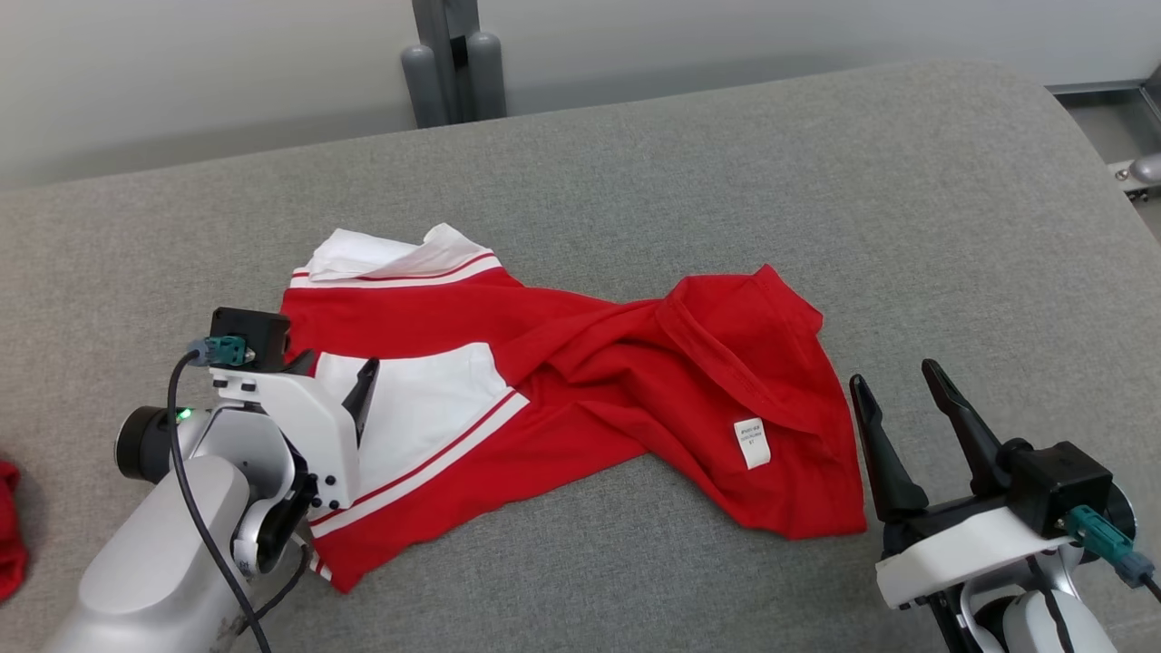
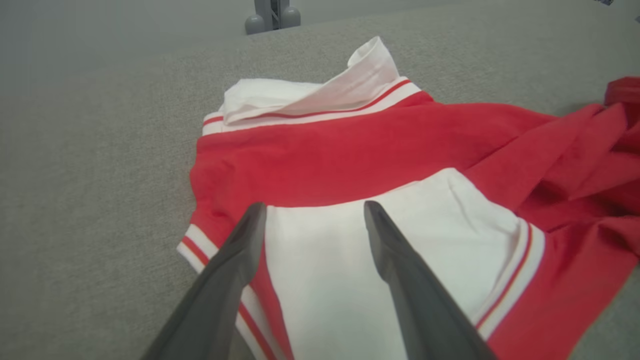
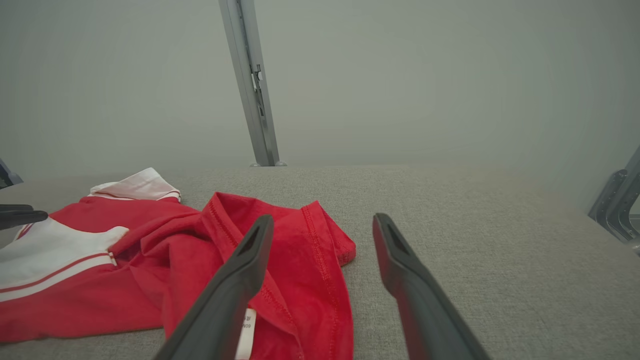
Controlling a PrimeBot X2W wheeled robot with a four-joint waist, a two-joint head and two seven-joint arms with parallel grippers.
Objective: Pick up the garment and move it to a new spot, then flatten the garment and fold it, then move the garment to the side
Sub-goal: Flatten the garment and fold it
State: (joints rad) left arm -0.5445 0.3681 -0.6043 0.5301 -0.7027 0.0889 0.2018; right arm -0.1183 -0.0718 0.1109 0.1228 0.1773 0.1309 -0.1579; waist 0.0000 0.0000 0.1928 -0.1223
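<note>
On the left, the left tool (image 1: 336, 376) hangs released, its fingers apart, just over the white panel of the red-and-white cotton garment (image 1: 590, 363). You see the garment lying crumpled and twisted in the middle of the grey fabric-covered bench (image 1: 635, 562). On the right, the right tool (image 1: 896, 381) is released too, just beside the red hem. Nothing is gripped. I judge that flattening, folding and moving aside are all left.

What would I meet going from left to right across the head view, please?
A red cloth at the left edge → left gripper, open → garment, red and white, lying crumpled → right gripper, open, just beyond its right hem.
</note>
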